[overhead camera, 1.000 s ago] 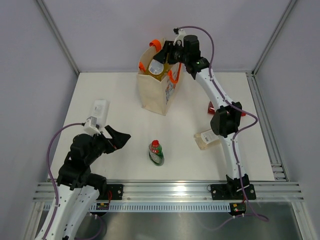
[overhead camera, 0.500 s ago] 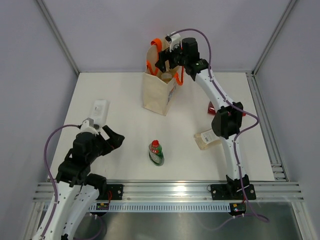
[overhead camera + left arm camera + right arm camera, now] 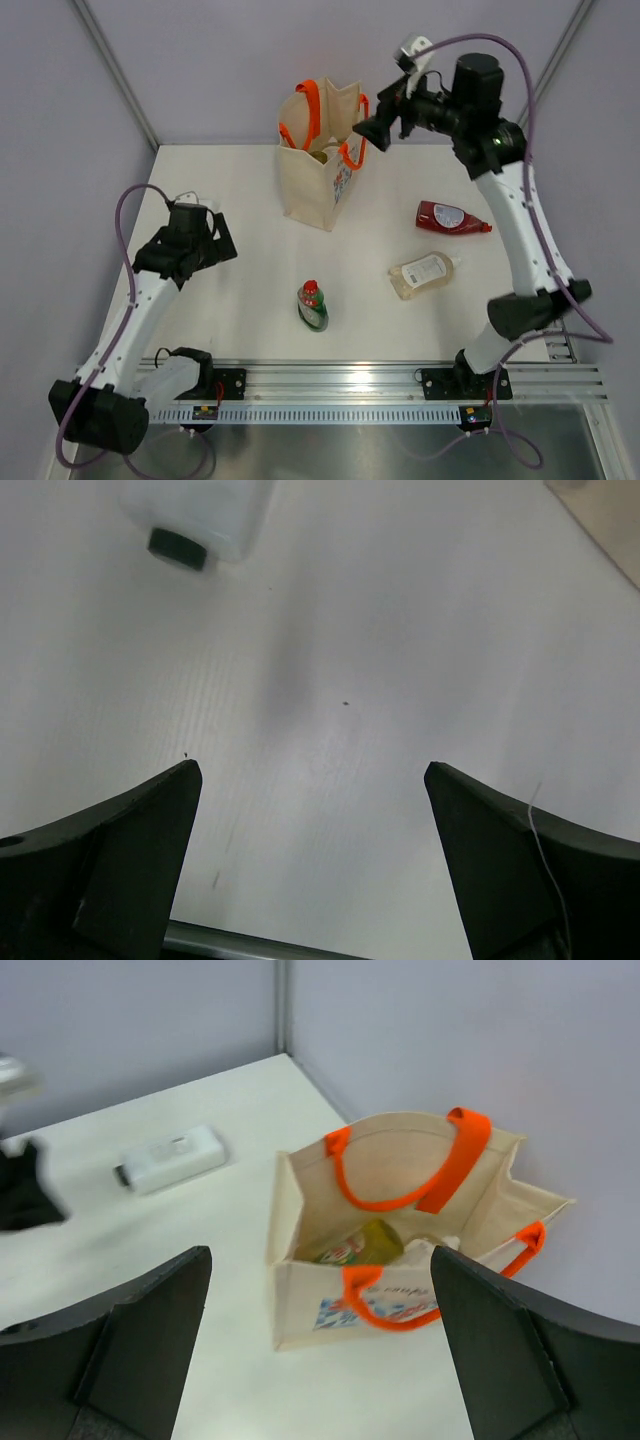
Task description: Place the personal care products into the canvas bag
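The right gripper (image 3: 318,1255) has its jaws spread wide with nothing between them. It hangs in the air over the far right part of the desk (image 3: 250,290), beside the top of the canvas bag (image 3: 312,190), and its camera looks down into the bag. The bag stands upright near the middle of the far edge with its mouth open, and the yellow-green bottle (image 3: 365,1243) lies inside it at the bottom.

The left gripper (image 3: 310,770) is just as wide and empty, low over the left side of the desk above bare surface. Just past its fingers a clear bottle (image 3: 205,520) with a dark cap lies on its side near the left edge.

The green bottle (image 3: 312,305) with the red cap stands near the middle, toward the near edge. Right of it, well apart, lies the second clear bottle (image 3: 425,273). The red bottle (image 3: 452,217) lies just beyond that, toward the right edge.
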